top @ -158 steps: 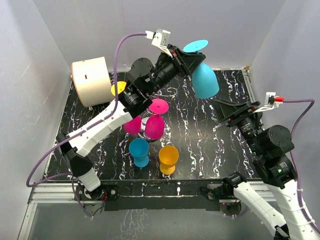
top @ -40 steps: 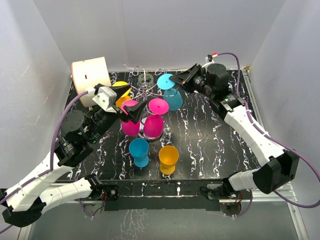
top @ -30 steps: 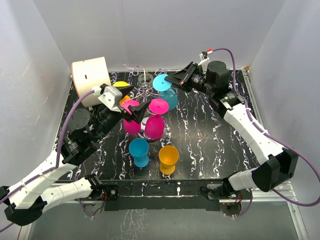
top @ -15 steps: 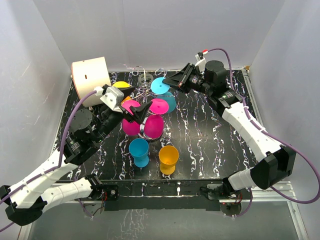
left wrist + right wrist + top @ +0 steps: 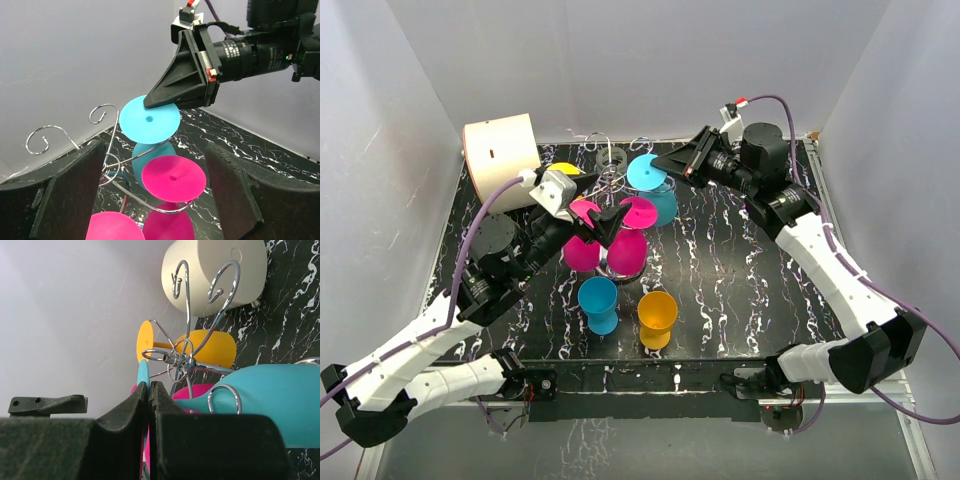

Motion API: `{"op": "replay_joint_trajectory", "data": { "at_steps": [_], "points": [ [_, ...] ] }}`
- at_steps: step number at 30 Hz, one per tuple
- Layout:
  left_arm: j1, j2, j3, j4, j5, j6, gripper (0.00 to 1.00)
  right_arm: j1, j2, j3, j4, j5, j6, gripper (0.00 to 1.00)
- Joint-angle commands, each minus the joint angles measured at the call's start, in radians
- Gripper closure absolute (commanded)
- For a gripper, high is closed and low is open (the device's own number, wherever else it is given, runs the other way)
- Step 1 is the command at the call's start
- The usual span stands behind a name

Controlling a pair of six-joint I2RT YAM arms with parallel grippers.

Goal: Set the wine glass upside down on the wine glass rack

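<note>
Right pincer [image 5: 148, 387] is pressed together on the rim of the cyan glass's foot. It holds the glass [image 5: 645, 172] upside down and tilted at the rack [image 5: 181, 359], where a wire loop crosses its stem. Left pincer [image 5: 595, 222] hangs spread above the magenta glasses [image 5: 628, 250].

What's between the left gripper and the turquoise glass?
A pink glass hanging upside down on the wine glass rack, seen past the left gripper in the left wrist view.
</note>
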Motion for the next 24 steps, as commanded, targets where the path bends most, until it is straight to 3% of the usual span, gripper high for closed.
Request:
{"op": "replay_joint_trajectory", "data": {
  "at_steps": [1, 7, 24],
  "points": [
    [0.000, -0.031, 0.003, 0.034, 0.004, -0.006, 0.20, 0.001, -0.063, -0.002, 0.010, 0.041, -0.025, 1.00],
    [0.002, -0.041, 0.003, 0.027, -0.006, 0.005, 0.20, 0.001, -0.103, 0.008, -0.056, 0.162, -0.043, 1.00],
    [0.000, -0.065, 0.006, 0.030, -0.055, 0.055, 0.20, 0.000, -0.125, 0.003, -0.089, 0.218, -0.055, 1.00]
  ]
}}
